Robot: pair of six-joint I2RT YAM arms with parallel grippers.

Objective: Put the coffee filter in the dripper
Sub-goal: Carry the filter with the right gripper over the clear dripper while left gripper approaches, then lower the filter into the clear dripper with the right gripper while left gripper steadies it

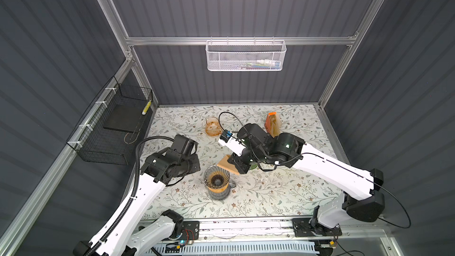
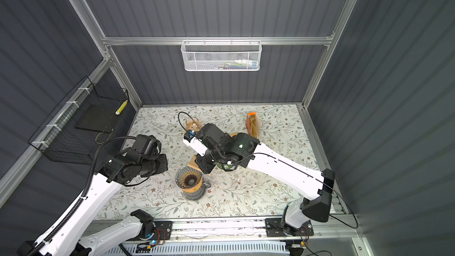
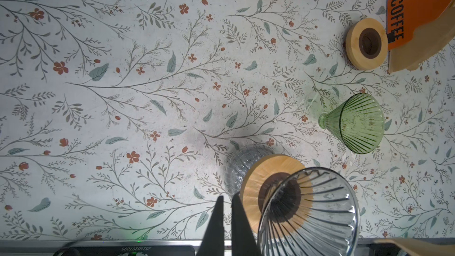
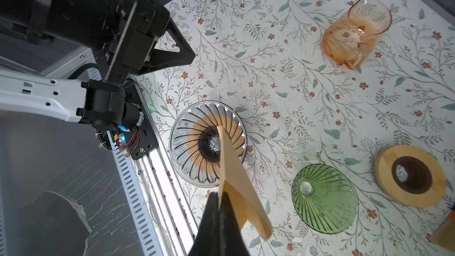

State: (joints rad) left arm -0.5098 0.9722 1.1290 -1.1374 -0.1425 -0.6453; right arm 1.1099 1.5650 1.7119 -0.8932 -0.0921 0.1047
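Right gripper (image 4: pixel 218 197): pinched tight on the brown paper coffee filter (image 4: pixel 234 176).
Filter: up in the air, close over the clear dripper (image 4: pixel 187 144), not seated inside.
Left gripper (image 3: pixel 227 198): closed, empty, just beside the dripper.
Dripper: upright on a wooden collar (image 3: pixel 256 176).

The mouth of your dripper (image 4: pixel 187 141) is standing open from above; the left gripper (image 3: pixel 227 203) is crowding one side, the green dripper (image 4: pixel 324 198) and wooden ring (image 4: pixel 411 176) are sitting nearby, and bare table (image 4: pixel 283 70) is stretching toward the orange pitcher (image 4: pixel 354 33)
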